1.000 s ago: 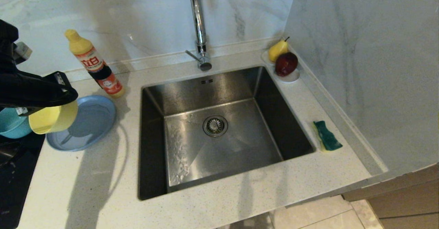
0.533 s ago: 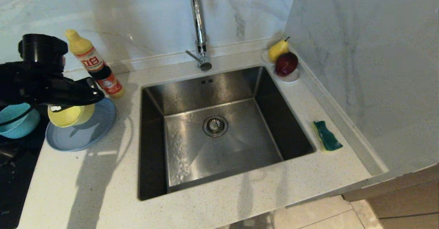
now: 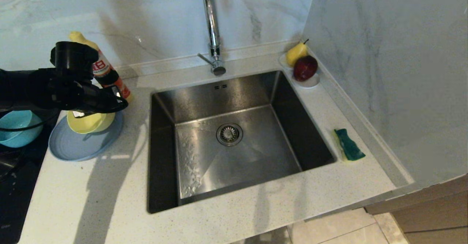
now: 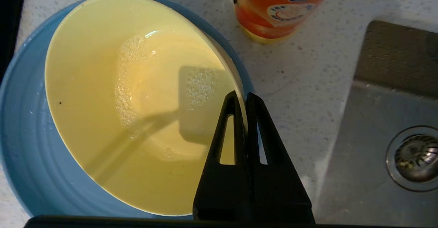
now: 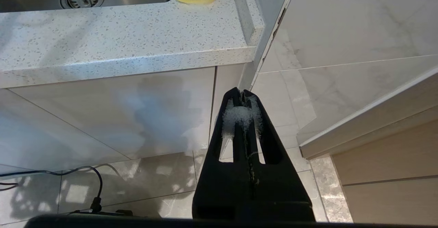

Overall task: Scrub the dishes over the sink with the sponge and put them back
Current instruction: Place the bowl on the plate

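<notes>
Three dishes are at the left: a small glossy yellow bowl, a wide shallow grey-blue round plate under it on the pale speckled stone countertop, and a small teal-blue bowl further left on the dark hob, at the frame's edge. The yellow bowl's inside is wet, with patches of soap bubbles near its middle, and it is held tilted over the plate. The left gripper is clamped tight on the yellow bowl's rim, one black finger inside the wall and one outside, on the side of the bowl nearest the large square brushed stainless-steel sink. A yellow-capped detergent bottle with an orange label stands just behind the bowl and plate, partly hidden by the left arm. The plate's near edge lies close to the dark hob surface on the left; a strip of bare counter separates the plate from the sink's left rim. The basin is open around its round drain strainer, with the tall chrome tap behind it. The small rectangular sponge, yellow with a dark green scouring top, lies on the counter right of the sink, near the marble side wall. A small white saucer holding a pear and a red apple fills the back right corner. The right gripper hangs out past the counter's front edge, fingers pressed together with white foam on them, holding nothing.
</notes>
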